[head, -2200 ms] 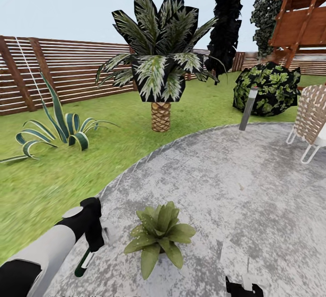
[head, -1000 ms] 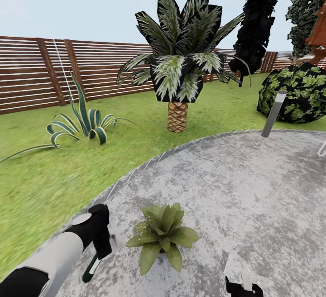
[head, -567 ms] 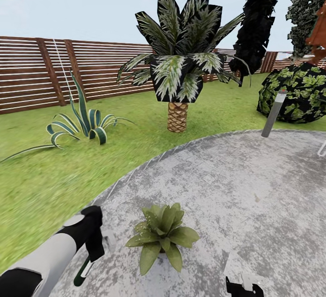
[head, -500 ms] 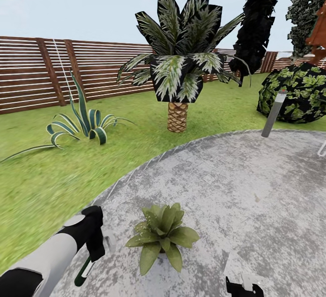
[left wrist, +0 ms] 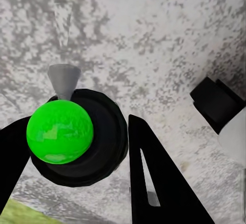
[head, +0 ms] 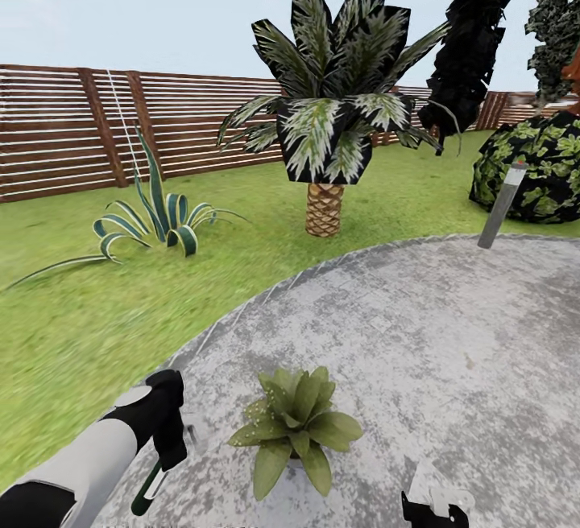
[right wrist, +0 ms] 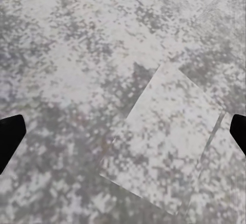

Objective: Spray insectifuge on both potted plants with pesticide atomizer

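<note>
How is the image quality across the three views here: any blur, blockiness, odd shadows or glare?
Head view: even daylight, no glare; the grass smears toward the left edge, the palm renders in dark blocky patches, and the potted plant casts almost no shadow. Left wrist view: the atomizer's green cap is sharp, the patio coarse and speckled. Right wrist view: heavily pixelated paving with a pale slab.

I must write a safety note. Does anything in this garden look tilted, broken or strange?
One thing: the grey post with a pale cap at the round grey patio's far edge leans instead of standing upright. The small potted plant sits upright; nothing looks spilled or broken.
</note>
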Available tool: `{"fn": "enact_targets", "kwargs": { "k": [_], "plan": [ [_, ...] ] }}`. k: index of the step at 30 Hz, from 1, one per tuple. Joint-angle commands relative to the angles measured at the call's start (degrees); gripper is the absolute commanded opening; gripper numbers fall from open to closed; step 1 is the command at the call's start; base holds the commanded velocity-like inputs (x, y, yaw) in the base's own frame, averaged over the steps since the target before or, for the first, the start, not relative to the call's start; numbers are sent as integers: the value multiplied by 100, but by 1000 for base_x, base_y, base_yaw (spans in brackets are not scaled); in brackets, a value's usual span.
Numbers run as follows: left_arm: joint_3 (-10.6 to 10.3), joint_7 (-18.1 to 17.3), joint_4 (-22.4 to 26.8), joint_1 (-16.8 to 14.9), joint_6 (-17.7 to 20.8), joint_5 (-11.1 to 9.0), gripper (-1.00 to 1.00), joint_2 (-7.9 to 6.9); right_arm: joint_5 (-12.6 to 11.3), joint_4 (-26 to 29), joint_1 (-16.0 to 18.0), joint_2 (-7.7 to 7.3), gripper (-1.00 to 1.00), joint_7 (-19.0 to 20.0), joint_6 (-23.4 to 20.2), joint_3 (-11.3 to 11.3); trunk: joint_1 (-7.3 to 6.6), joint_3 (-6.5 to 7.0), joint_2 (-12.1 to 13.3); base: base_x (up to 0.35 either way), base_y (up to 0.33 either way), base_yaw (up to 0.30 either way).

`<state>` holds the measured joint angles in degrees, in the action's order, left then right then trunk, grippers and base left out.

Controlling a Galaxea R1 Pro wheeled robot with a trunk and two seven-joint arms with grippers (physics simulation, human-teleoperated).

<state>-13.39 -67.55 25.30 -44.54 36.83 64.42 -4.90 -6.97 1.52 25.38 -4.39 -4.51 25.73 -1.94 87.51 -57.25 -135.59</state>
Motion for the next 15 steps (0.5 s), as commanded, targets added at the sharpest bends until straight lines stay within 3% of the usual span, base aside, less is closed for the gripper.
{"fn": "enact_targets", "kwargs": {
  "k": [1, 7, 15],
  "plan": [
    [-20, -32, 12, -2, 54, 9, -100, -3, -50, -3, 3, 0, 100, 3, 20, -26, -1, -5, -2, 0, 0, 271],
    [3, -30, 41, -2, 69, -4, -100, -4, -50, -3, 3, -2, 100, 3, 20, -26, -1, -5, -2, 79, -46, 63],
    [3, -30, 80, -2, 70, -5, -100, -3, -50, -3, 3, -2, 100, 3, 20, -26, -1, -5, -2, 159, -217, 1]
  ]
}}
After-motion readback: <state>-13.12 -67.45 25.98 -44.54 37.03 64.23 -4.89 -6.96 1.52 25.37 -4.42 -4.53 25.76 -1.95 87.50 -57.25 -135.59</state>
